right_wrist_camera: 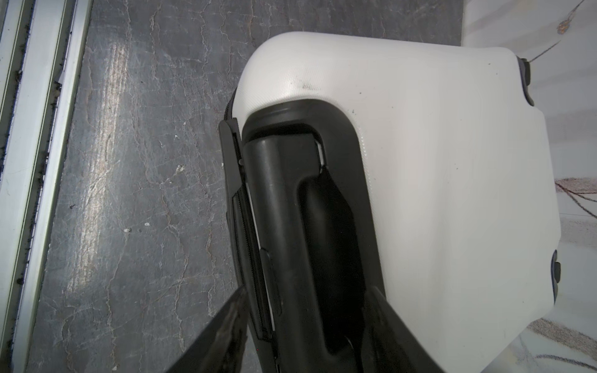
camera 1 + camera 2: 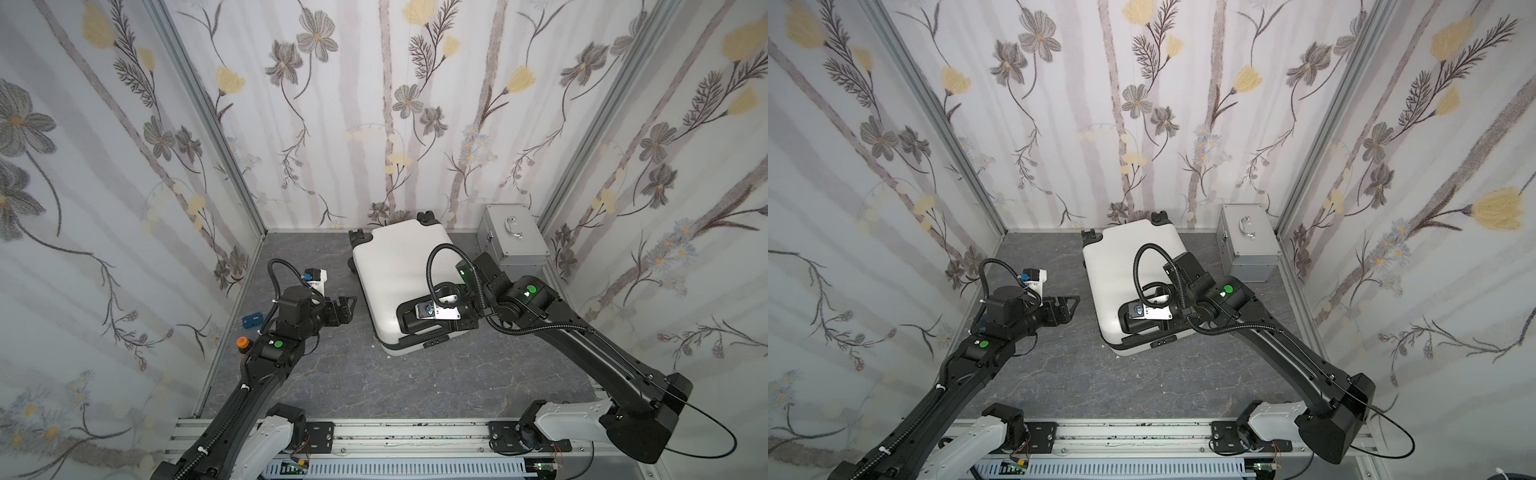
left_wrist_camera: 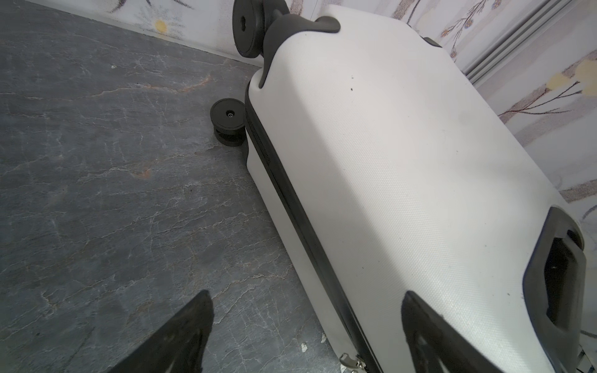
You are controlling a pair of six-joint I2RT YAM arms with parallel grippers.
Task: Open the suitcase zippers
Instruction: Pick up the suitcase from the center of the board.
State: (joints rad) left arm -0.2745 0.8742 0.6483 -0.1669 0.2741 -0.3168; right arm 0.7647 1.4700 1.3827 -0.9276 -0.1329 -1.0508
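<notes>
Suitcase (image 2: pixel 399 266) flat by the back edge of the desk (image 2: pixel 332 374); my right claw (image 1: pixel 307 290) half-spread astride its top handle (image 1: pixel 281 193) — to steady it, I judge; whether it grips, cannot tell; left claw (image 3: pixel 307 294) wide beside the zip band (image 3: pixel 290 200) — pulls (image 3: pixel 350 359) near.

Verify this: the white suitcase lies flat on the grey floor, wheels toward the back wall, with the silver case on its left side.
Wrong side. The silver case stands to the right of the suitcase, in the back right corner, as both top views show. The rest holds: it lies flat on the grey floor, wheels toward the back wall.
</notes>
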